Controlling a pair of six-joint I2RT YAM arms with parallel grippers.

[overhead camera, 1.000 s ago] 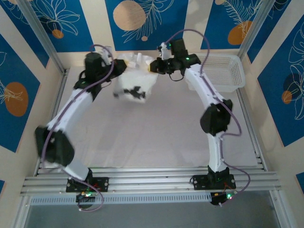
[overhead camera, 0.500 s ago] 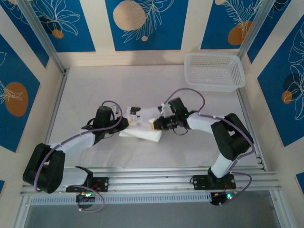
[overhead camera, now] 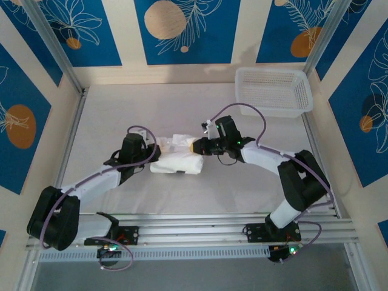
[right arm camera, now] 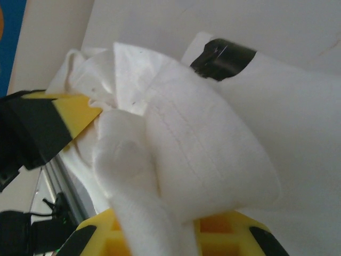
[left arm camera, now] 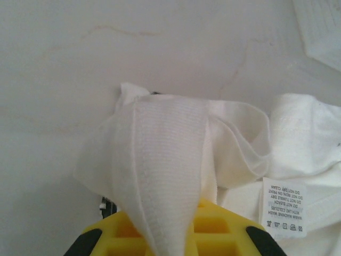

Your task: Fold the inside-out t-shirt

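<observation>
Where the white-covered table (overhead camera: pixel 182 103) spreads between the blue patterned walls, both arms reach inward and meet near its middle. The left arm (overhead camera: pixel 91 179) stretches low from its base towards the right, and the right arm (overhead camera: pixel 267 159) bends back towards the left, a purple cable looping over each. A white mesh basket (overhead camera: pixel 273 108) sits at the far right corner, well apart from the grippers; one corner of it shows at the upper right of the left wrist view (left arm camera: pixel 322 26).

The inside-out t-shirt (overhead camera: pixel 177 160) lies on the table as a small crumpled bundle between the two grippers, closer to the near edge than to the far wall.

The left gripper (overhead camera: pixel 156 156) touches the bundle's left end. In its own camera the left gripper (left arm camera: pixel 173 234) pinches a ribbed fold of the shirt (left arm camera: pixel 165 154), which narrows down into the yellow jaws. The right gripper (overhead camera: pixel 195 147) touches the bundle's upper right edge. In its wrist view the right gripper (right arm camera: pixel 170 234) is closed on a thick wad of the cloth (right arm camera: pixel 202 154), and the left gripper's yellow and black tip (right arm camera: pixel 53 120) sits just beside that wad.

A black patch (right arm camera: pixel 222 56) shows on the cloth beyond; what it is I cannot tell. A small printed care tag (left arm camera: pixel 284 207) lies flat on the shirt to the right of the left gripper.
</observation>
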